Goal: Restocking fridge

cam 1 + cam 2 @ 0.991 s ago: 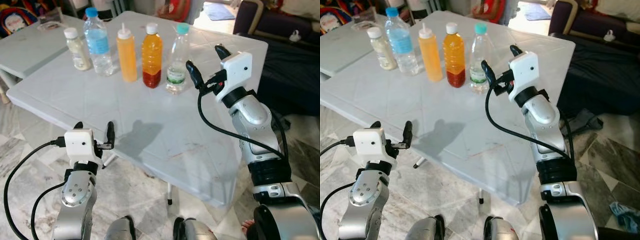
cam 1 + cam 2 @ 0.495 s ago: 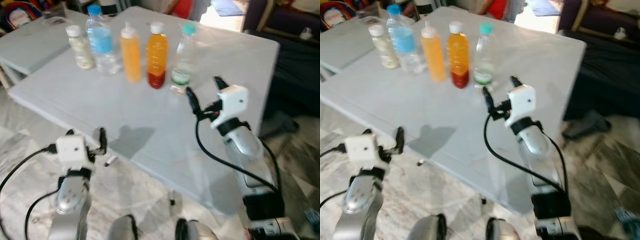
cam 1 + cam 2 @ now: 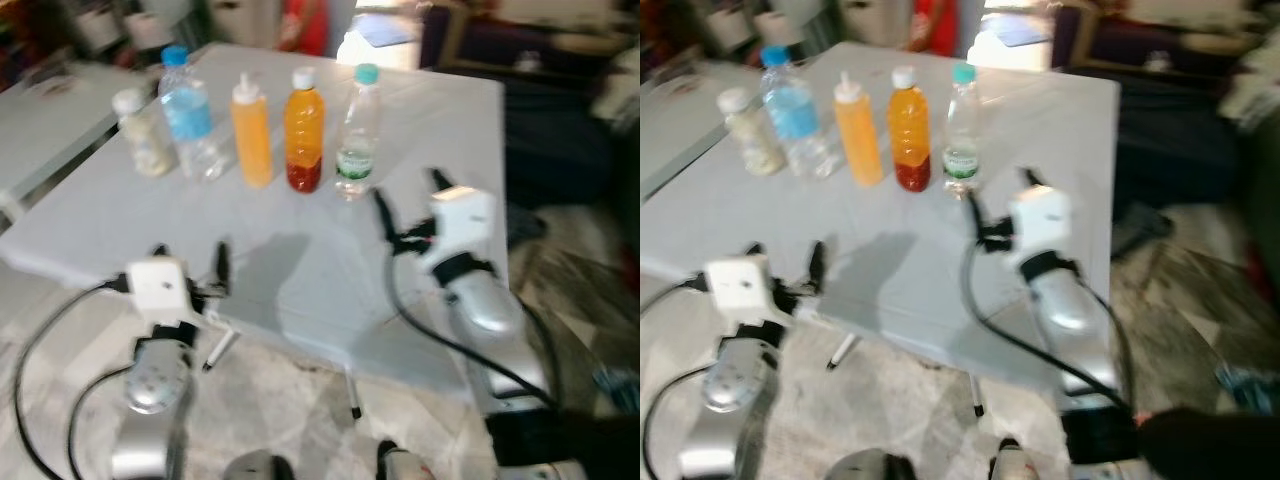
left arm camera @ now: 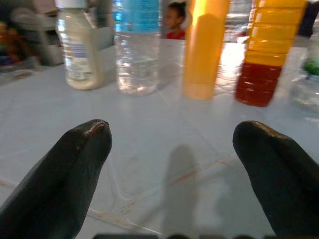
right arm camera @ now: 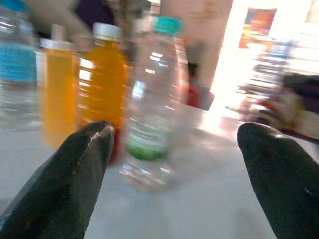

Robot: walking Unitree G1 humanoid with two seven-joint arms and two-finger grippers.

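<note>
Five bottles stand in a row at the upper left of the white table (image 3: pixel 300 260). The right gripper (image 3: pixel 405 205), fingers spread, faces the clear teal-capped bottle (image 3: pixel 357 133), seemingly lining up to grasp. The left gripper (image 3: pixel 190 262) waits open at the near edge.

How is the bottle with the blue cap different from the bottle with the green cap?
The blue-capped bottle has a blue label, while the green-capped bottle has a green and white one. The blue-capped bottle stands second from the robot's left in the row; the green-capped bottle is at the right end, nearest the right gripper. Both are clear plastic and stand upright on the white table.
</note>
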